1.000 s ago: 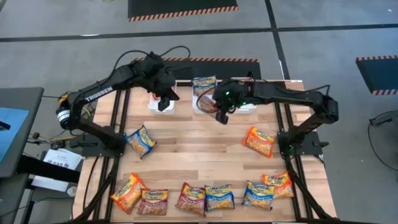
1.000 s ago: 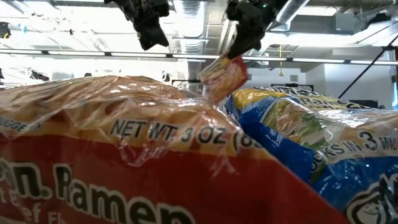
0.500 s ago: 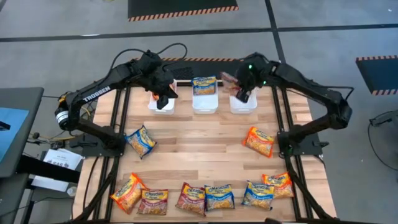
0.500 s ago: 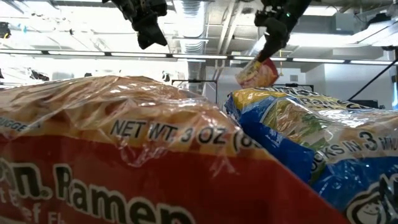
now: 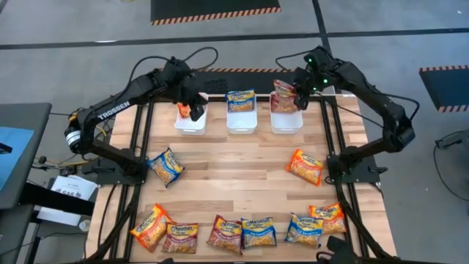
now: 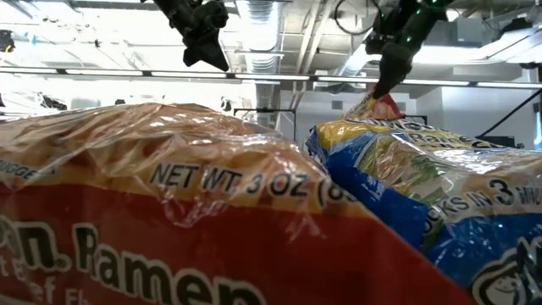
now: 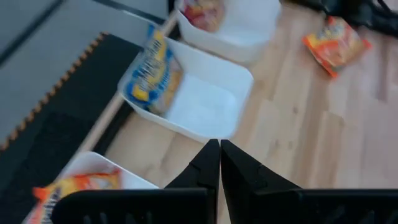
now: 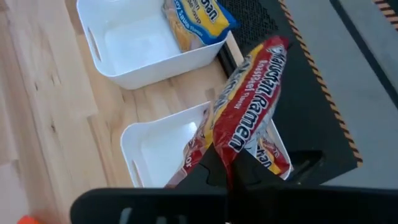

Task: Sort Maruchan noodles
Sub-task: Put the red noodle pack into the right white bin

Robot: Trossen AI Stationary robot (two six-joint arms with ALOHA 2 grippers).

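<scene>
Three white bins stand in a row at the table's far edge. My right gripper (image 5: 298,97) is shut on a dark red noodle packet (image 8: 249,106) above the right bin (image 5: 286,121). My left gripper (image 5: 195,111) is shut on nothing above the left bin (image 5: 190,123), where an orange packet (image 7: 81,185) lies. A blue-and-yellow packet (image 5: 240,100) leans on the far wall of the middle bin (image 5: 242,119). Several more packets lie flat on the table. My right gripper pinches the dark red packet at one end (image 8: 227,155) between its two fingers. The fingers slant down from the table's right and far side. The packet hangs tilted below them (image 6: 381,106) over the right bin's far end; whether it touches the bin I cannot tell.
An orange packet (image 5: 305,166) lies right of centre and a blue-and-yellow one (image 5: 166,166) at the left. Several packets (image 5: 242,232) line the near edge; two of them fill the low view's foreground (image 6: 169,229). Bare wood lies between the bins and that row.
My right gripper has swung toward the table's right and far edge, carrying the dark red packet from in front of the middle bin to above the right bin. The packet has stayed in the shut fingers throughout.
</scene>
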